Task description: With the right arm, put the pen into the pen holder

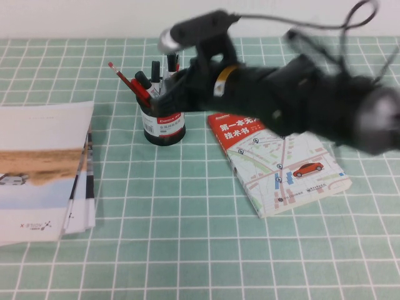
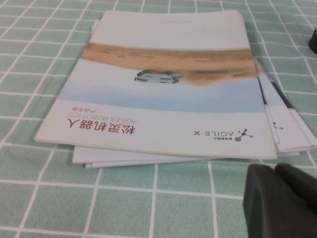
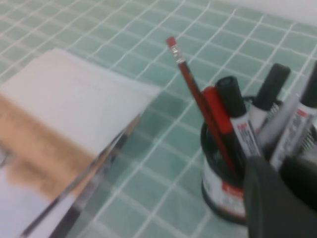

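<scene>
The black mesh pen holder [image 1: 164,125] stands at the back centre, holding black-and-white markers and a red pencil; it also shows in the right wrist view [image 3: 218,188]. My right gripper [image 1: 167,94] hangs right at the holder's top. In the right wrist view its fingers [image 3: 267,198] stand close together, and the slim grey pen [image 3: 280,121] stands in among the markers in the holder. The pen's lower end is hidden. My left gripper [image 2: 277,171] is shut and empty, low over the cloth beside the booklets. It is out of the high view.
A stack of booklets [image 1: 44,162] lies at the left. A red-and-map book [image 1: 281,162] lies right of the holder, under my right arm. The red pencil [image 3: 190,84] and markers [image 3: 237,114] stick out of the holder. Green checked cloth covers the table.
</scene>
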Available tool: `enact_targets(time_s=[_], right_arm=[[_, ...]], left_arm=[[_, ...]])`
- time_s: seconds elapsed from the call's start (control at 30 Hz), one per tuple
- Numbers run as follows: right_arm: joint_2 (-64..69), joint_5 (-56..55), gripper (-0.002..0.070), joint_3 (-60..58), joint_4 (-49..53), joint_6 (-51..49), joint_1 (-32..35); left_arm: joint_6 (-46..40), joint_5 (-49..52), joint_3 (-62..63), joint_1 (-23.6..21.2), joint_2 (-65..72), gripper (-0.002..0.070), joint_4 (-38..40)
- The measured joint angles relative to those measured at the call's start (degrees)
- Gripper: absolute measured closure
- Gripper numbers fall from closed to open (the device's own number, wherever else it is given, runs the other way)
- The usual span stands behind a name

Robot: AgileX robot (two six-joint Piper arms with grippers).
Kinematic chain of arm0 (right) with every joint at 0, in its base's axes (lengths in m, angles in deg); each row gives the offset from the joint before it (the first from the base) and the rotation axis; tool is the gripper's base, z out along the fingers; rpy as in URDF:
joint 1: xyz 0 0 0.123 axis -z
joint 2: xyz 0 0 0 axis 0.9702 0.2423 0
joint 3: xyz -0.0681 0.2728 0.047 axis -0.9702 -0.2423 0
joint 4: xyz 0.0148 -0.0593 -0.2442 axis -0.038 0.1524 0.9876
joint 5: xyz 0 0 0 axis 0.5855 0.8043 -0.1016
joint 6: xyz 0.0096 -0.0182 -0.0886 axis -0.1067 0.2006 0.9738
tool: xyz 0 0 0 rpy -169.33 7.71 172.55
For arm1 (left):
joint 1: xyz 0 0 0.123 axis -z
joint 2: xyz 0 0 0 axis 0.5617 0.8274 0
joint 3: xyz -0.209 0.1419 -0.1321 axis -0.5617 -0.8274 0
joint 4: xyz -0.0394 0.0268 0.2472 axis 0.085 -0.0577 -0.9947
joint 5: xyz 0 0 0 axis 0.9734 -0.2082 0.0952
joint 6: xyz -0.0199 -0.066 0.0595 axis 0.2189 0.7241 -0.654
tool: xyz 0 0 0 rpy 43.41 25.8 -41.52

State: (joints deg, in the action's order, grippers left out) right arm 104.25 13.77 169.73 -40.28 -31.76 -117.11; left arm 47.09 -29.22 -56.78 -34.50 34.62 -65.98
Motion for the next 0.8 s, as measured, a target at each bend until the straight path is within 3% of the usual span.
enact_targets(time_s=[0.17, 0.5, 0.8], right_arm=[[-9.6, 10.0, 0.0686, -1.7, 1.3, 0.0, -0.5], [-28.8, 17.4, 0.0694, -17.4, -3.8, 0.0, -0.6], [-33.7, 31.7, 0.0694, -19.4, -4.6, 5.9, -0.6]], left_arm=[[0.0, 0.0, 0.0, 0.0, 0.0, 0.0679, 0.0], [0.0, 0.0, 0.0, 0.0, 0.0, 0.0679, 0.0], [0.0, 0.0, 0.0, 0.0, 0.0, 0.0679, 0.0]])
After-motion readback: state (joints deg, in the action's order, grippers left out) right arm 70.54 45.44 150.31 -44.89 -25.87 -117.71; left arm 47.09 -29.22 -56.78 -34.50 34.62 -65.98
